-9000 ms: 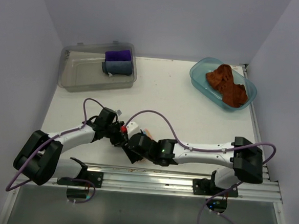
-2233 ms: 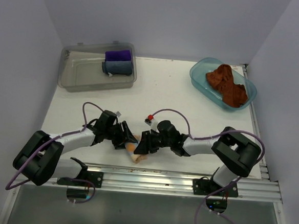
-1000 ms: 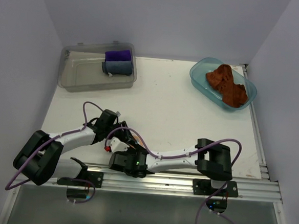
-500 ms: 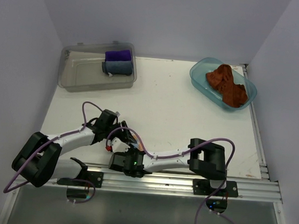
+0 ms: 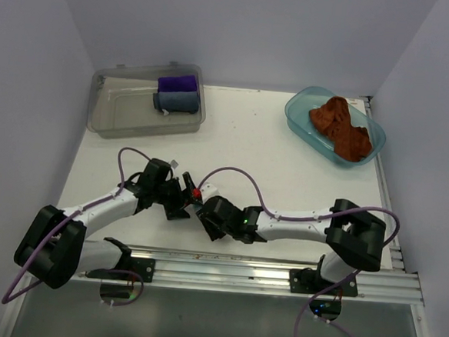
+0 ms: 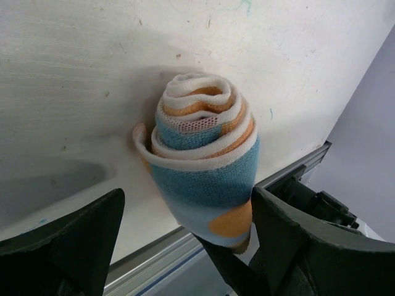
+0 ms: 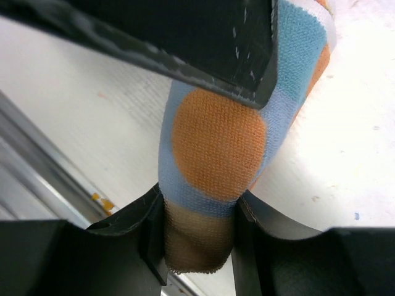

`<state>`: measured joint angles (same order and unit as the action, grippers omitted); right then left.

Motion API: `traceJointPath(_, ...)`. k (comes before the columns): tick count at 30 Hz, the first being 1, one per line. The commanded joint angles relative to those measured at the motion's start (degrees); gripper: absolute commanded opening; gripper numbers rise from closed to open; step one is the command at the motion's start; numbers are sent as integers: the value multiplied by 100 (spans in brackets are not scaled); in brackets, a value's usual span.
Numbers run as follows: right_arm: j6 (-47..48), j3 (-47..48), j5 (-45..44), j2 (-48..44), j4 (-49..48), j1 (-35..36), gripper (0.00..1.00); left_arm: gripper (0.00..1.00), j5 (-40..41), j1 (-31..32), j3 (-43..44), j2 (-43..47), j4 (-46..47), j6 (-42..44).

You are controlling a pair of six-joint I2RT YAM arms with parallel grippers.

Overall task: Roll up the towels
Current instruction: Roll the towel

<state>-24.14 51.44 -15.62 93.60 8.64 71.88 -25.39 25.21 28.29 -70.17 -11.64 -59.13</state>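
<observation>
patterned towel: the blue, orange and white patterned towel (image 6: pixel 203 154) was rolled into a tight tube, with the spiral end facing the left wrist cam. It sat at about 6 o'clock on the worktop (image 5: pixel 248 155), close to the metal rail (image 5: pixel 279 269) along the near edge. From the top cam it was pretty much buried under both arms.
left fingers: the left fingers (image 6: pixel 68 240) were spread wide, one on either side of the roll, and as far as I could tell neither was touching it.
right fingers: the right fingers (image 7: pixel 133 237) were clamped on the other end of the roll, squeezing the cloth between them.
rust-brown towel: the rust-brown towel (image 5: pixel 339 126) was lying crumpled, not rolled, in the blue tub (image 5: pixel 292 111) out at 1 o'clock.
clear bin: the clear bin (image 5: pixel 109 114) was at 11 o'clock, with a purple cloth (image 5: pixel 176 83) and a grey-blue cloth (image 5: pixel 175 101) rolled up and touching at its right end.
</observation>
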Motion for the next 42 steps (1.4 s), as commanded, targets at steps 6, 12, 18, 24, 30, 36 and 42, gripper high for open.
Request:
traceJointPath(6,-784,-881,2008,-615,-1900,-701,18,88,-423,-95,-87,135,329,51)
traceJointPath(12,-961,-1066,2256,-598,-2227,-921,16,87,-485,-78,-131,47,434,51)
traceJointPath(18,-926,-978,2282,-510,-2157,-930,16,86,-511,-8,-87,-119,522,51)
traceJointPath(24,-882,-943,2247,-492,-2060,-912,16,84,-476,1,-26,56,426,112)
traceJointPath(30,-847,-855,2195,-404,-1981,-921,15,83,-476,1,9,56,277,165)
traceJointPath(36,-803,-811,2036,-378,-1849,-921,15,81,41,1,281,688,-680,393)
traceJointPath(42,-776,-767,2036,-334,-1823,-921,13,81,263,-8,493,742,-1034,517)
